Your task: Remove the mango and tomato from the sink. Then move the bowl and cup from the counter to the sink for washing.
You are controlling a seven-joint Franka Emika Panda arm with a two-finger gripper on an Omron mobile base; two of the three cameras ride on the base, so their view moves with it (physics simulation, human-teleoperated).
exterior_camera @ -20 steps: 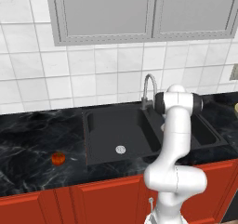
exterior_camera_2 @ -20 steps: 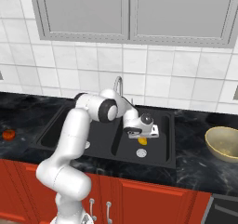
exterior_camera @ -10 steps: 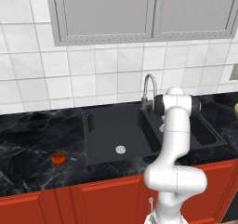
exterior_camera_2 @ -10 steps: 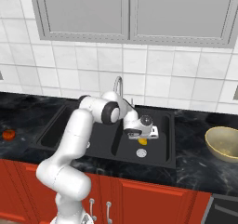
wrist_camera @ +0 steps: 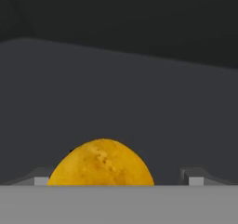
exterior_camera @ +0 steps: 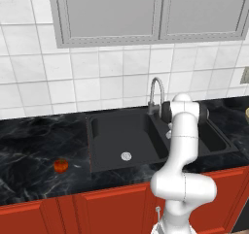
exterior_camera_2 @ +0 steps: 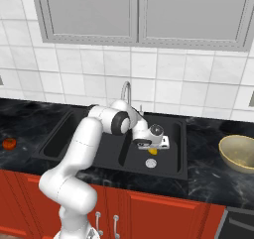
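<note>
Arm bent low into sink [exterior_camera_2: 173, 169], centre frame; gripper [exterior_camera_2: 151, 148] jaws apart, straddling mango [wrist_camera: 101, 163]. Left base view adds tomato [exterior_camera: 61, 165] on counter, lower left.

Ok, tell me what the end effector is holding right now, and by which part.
Nothing is held. The end effector is open down in the sink, with the mango between its fingers but not gripped yet.
</note>
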